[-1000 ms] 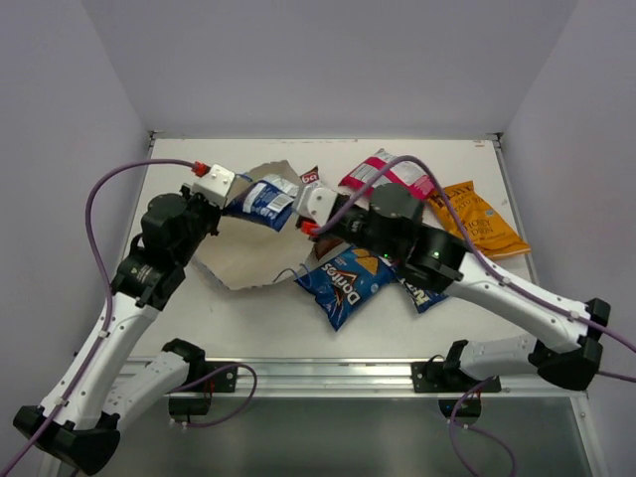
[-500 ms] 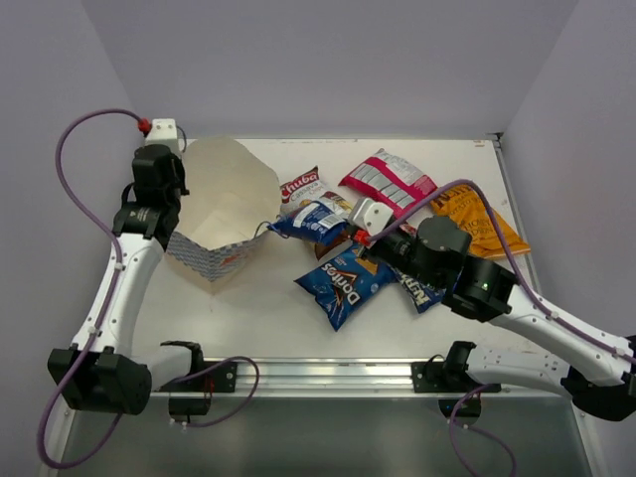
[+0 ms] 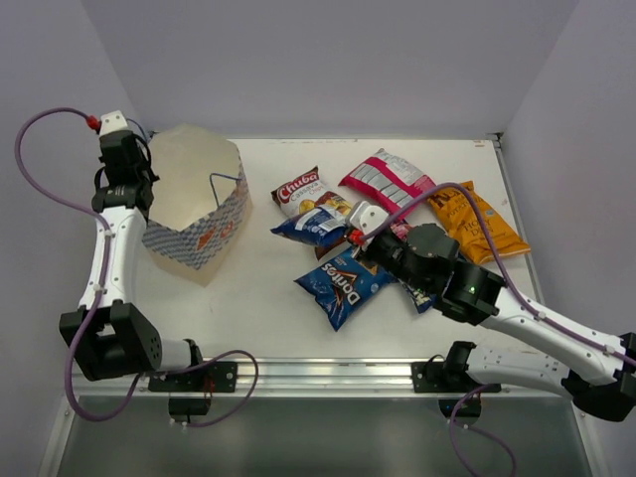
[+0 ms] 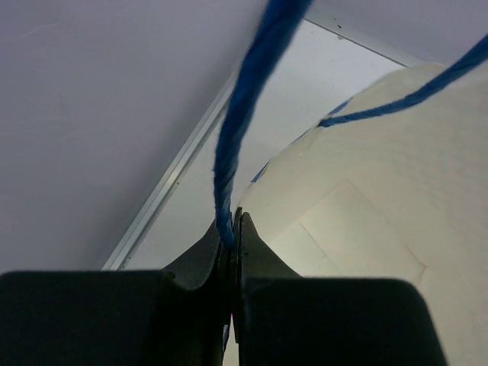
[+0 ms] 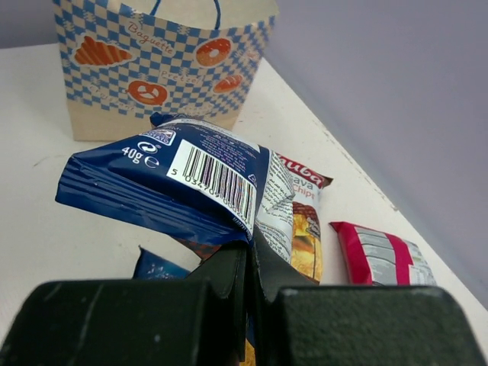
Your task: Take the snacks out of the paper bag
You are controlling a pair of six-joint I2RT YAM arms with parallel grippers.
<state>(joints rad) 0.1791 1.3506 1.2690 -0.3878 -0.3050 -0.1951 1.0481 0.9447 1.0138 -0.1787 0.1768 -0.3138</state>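
The paper bag, cream with blue print, hangs at the left with its opening towards the camera. My left gripper is shut on its blue string handle; the bag's cream paper shows beside it. My right gripper is shut on the edge of the small blue-white packet, held well above the table. On the table lie the brown-red chips, the pink-white striped packet, the orange-yellow chips, the blue Doritos and a dark blue packet, partly under my right arm. The magenta candy is partly visible.
The table's back edge meets the wall close behind the packets. The left wall stands right beside my left gripper. In the right wrist view the bag stands beyond the held packet, with the brown-red chips and striped packet to the right.
My right gripper pulled the blue-white packet away from the bag and to the right. My left arm swung the bag by its handle to the far left.
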